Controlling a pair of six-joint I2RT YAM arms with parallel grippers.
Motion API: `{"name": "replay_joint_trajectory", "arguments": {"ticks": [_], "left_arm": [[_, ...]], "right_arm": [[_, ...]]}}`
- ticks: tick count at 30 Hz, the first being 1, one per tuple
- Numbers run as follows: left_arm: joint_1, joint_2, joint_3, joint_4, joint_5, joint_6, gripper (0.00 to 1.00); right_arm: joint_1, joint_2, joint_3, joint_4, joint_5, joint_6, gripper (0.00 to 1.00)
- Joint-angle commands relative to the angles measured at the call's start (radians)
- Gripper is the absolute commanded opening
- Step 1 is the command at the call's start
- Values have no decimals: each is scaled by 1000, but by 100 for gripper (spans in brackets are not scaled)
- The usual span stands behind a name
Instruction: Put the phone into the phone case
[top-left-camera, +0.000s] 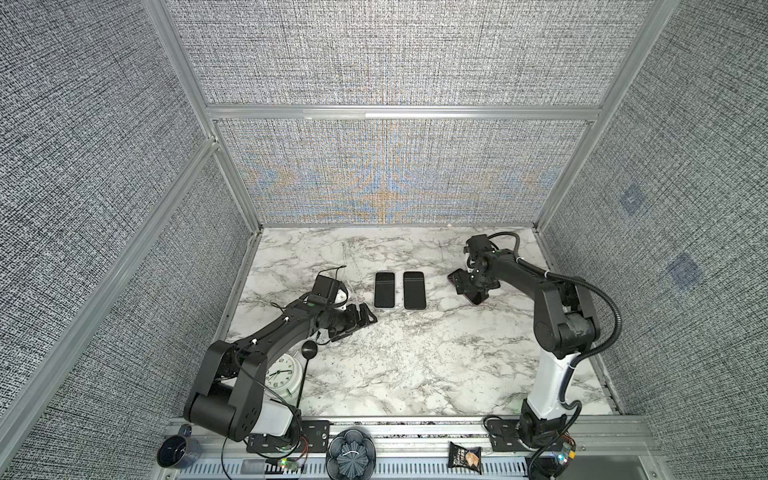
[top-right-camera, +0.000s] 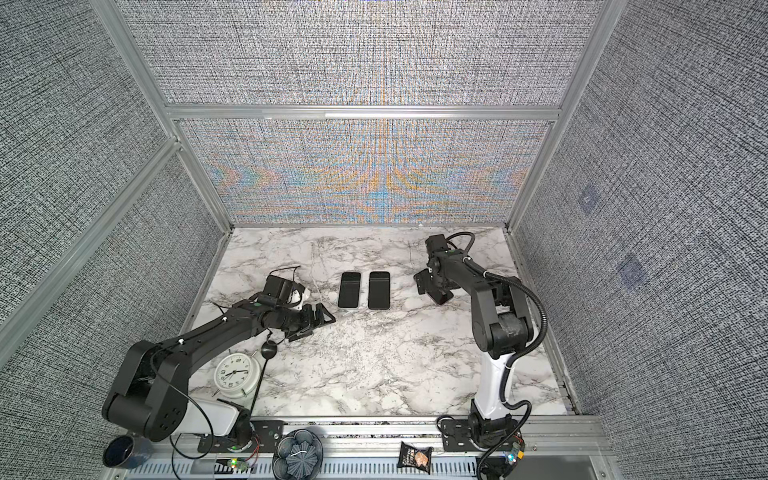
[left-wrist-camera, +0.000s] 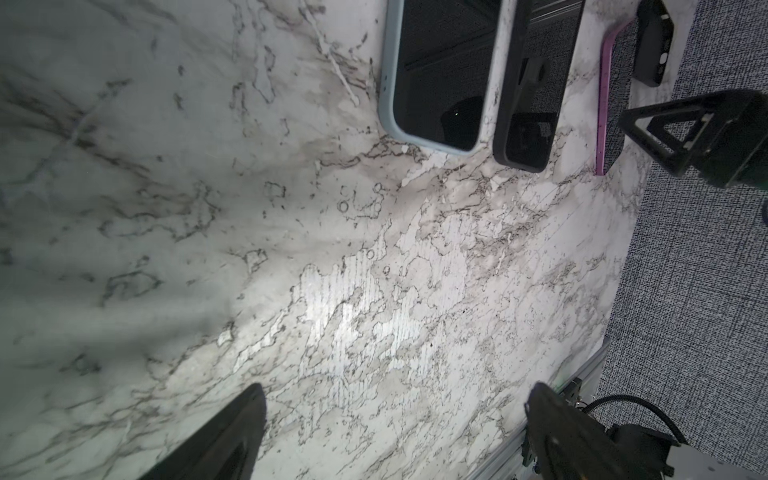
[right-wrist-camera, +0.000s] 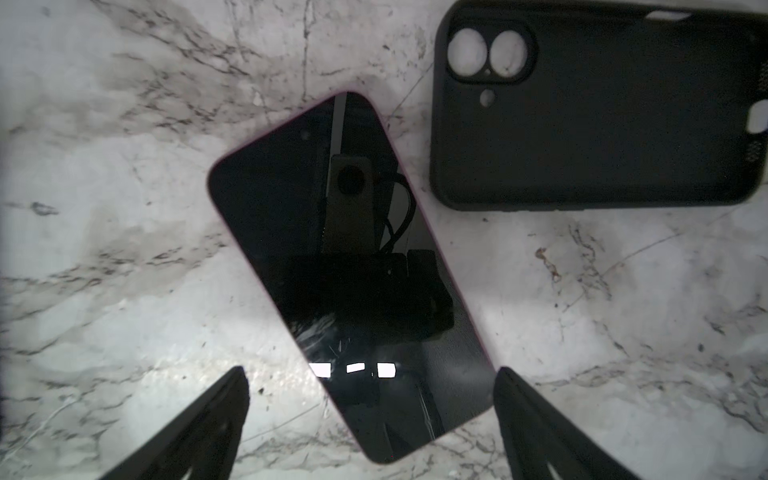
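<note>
Where the marble table runs right of centre in both top views, the phone lies flat, screen up. It is glossy black with a thin pink rim. Just beside it, apart, the black phone case lies empty, marble showing through its camera holes. The right gripper points down over the phone's end, jaws spread wider than it, grasping nothing. Nearer the middle, a pale blue case holds a second phone, and a black case holds a third phone. Left of centre, the left gripper reaches low, jaws wide and empty.
</note>
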Motion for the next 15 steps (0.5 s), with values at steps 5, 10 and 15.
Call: {"name": "replay_joint_trajectory", "arguments": {"ticks": [5,10,15], "left_arm": [[0,22,22,-2,10,18,99],[1,28,18,4,7,13,98],[0,24,17,6,3,9,98]], "right_arm": [[-7,64,74,-62,-48,-73,97],[-13,87,94,-76,-30,-88,99],[-20,121,110,-86,-32,-102,99]]}}
